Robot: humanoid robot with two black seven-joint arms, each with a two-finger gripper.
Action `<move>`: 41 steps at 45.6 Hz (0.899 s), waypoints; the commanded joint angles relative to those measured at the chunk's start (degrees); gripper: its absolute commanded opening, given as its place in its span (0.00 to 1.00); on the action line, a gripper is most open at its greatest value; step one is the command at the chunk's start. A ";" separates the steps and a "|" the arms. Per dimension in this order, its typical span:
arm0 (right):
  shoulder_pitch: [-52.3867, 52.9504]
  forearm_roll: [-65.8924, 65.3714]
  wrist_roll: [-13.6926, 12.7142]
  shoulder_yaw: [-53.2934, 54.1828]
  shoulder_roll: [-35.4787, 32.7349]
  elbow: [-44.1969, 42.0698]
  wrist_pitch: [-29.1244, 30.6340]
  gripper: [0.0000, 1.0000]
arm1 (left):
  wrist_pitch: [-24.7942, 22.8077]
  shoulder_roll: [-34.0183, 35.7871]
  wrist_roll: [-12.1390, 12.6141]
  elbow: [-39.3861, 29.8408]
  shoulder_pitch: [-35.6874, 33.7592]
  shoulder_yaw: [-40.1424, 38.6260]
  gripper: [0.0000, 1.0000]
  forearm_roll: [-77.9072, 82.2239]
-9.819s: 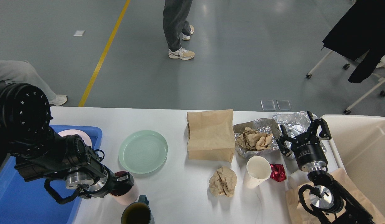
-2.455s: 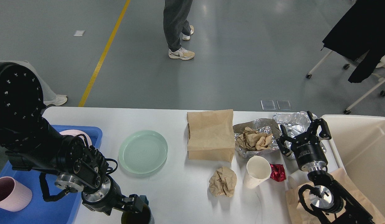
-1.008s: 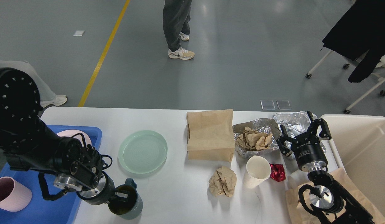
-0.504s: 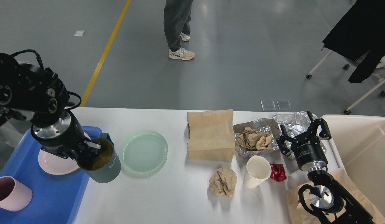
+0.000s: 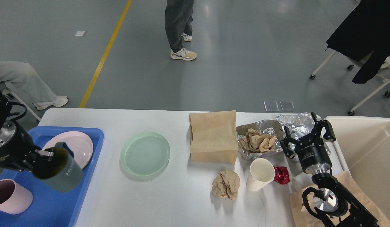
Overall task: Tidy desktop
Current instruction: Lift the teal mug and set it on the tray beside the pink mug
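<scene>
The white desktop [image 5: 169,201] fills the lower part of the head view. My left gripper [image 5: 40,157] is shut on the rim of a dark green mug [image 5: 61,171] and holds it upright above the blue tray [image 5: 56,208] at the left. A pink plate [image 5: 76,146] and a pink cup [image 5: 10,197] lie in the tray. A light green plate [image 5: 145,153] rests on the desktop. My right gripper [image 5: 306,132] is open and empty above crumpled foil [image 5: 295,123] at the right.
A brown paper bag [image 5: 213,137], foil holding brown paper [image 5: 258,142], a crumpled paper ball [image 5: 225,184], a white paper cup [image 5: 260,174] and a red wrapper [image 5: 281,174] lie on the desktop. A cream bin [image 5: 368,157] stands at the right. One person stands and another sits beyond the far edge.
My left gripper carried the dark green mug leftward from beside the green plate to over the blue tray. The right arm has not moved.
</scene>
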 commanded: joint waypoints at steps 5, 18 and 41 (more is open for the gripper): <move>0.00 0.00 0.00 0.00 0.00 -0.04 0.00 1.00 | 0.41 8.32 -0.50 14.08 19.33 -11.92 0.00 7.41; 0.00 0.00 0.00 0.00 0.00 -0.04 0.00 1.00 | 0.32 8.15 0.20 23.59 38.41 -27.22 0.00 13.84; 0.00 0.00 0.00 0.00 0.00 0.04 0.00 1.00 | 0.58 5.60 -0.32 23.33 39.12 -26.88 0.31 12.87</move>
